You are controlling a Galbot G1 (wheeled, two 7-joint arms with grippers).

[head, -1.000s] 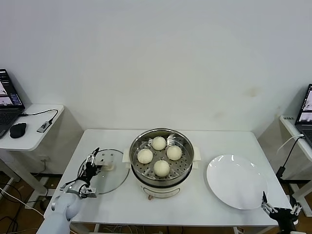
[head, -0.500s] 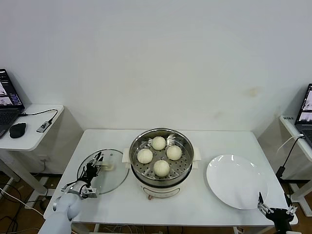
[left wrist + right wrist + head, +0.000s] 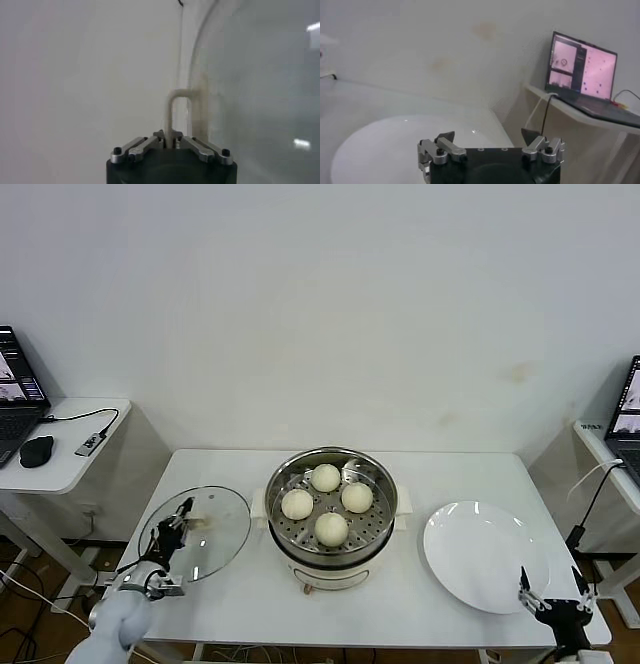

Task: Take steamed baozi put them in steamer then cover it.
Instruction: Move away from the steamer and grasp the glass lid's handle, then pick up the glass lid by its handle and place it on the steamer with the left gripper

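Note:
Several pale baozi (image 3: 326,477) rest on the perforated tray inside the steel steamer (image 3: 300,560) at the table's centre. Left of it, is the clear glass cover (image 3: 212,531). My left gripper (image 3: 178,527) is shut on the cover's cream handle. In the left wrist view the handle (image 3: 177,107) runs straight out from between the closed tips of that gripper (image 3: 171,142), with the glass (image 3: 260,90) beside it. My right gripper (image 3: 553,602) hangs open and holds nothing at the table's front right corner.
A flat white plate (image 3: 485,556) lies right of the steamer, close to the right gripper (image 3: 490,136); it also shows in the right wrist view as a pale disc (image 3: 385,145). Side tables with laptops (image 3: 14,394) (image 3: 582,67) flank the table. A wall stands behind.
The left gripper closed on the cover's handle. The right gripper drifted a little along the front edge.

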